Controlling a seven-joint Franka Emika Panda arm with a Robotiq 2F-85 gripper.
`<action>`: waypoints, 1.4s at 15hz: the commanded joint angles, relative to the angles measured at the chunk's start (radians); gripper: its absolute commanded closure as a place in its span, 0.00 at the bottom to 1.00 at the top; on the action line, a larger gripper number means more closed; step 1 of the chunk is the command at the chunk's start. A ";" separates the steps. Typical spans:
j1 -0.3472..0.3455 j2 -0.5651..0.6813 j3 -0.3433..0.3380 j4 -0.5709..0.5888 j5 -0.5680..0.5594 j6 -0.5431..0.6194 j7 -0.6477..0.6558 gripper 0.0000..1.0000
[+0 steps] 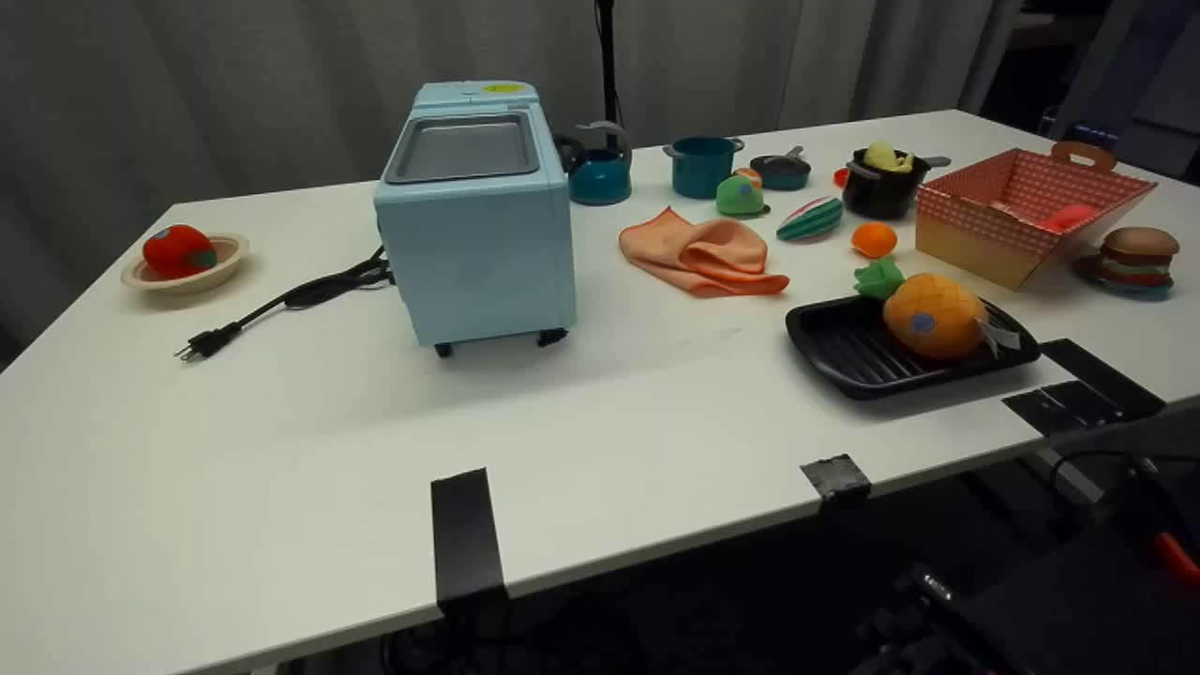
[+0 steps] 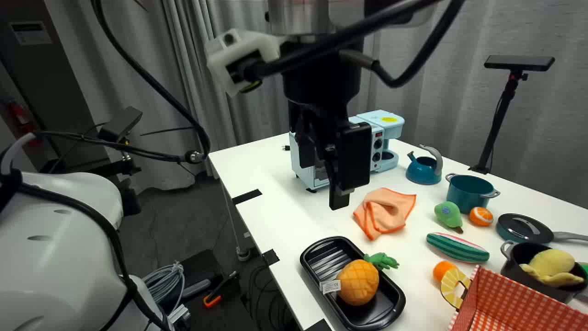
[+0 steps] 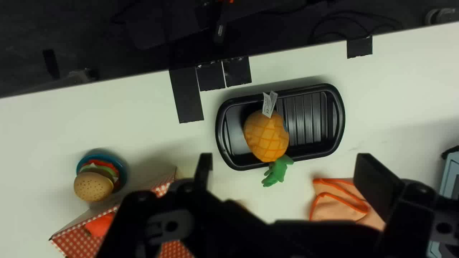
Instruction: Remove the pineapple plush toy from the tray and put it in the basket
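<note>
The pineapple plush toy (image 1: 937, 317) is orange-yellow with a green leafy top. It lies on its side in the black tray (image 1: 839, 342), its leaves over the rim. Toy (image 2: 358, 282) and tray (image 2: 321, 256) also show in an exterior view, and toy (image 3: 267, 139) and tray (image 3: 304, 116) in the wrist view. The basket (image 1: 970, 248) is red-and-white checked and holds a red-pink item; it is partly cut off in an exterior view (image 2: 519, 299) and partly hidden by the gripper in the wrist view (image 3: 77, 245). My gripper (image 2: 333, 181) is open and empty, above the table; its fingers (image 3: 285, 157) are wide apart.
An orange cloth (image 1: 703, 253) lies beside the tray. A light-blue toaster oven (image 1: 478, 234) stands farther along. An orange ball (image 1: 874, 239), a toy watermelon (image 1: 811, 218) and a black pot (image 1: 877, 192) are near the basket. A toy burger (image 3: 95, 181) sits by the basket.
</note>
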 commanded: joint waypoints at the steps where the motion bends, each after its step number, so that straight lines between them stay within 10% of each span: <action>1: -0.003 0.003 0.002 0.002 0.002 -0.002 -0.002 0.00; 21: 0.043 -0.011 0.117 -0.126 0.088 0.097 0.117 0.00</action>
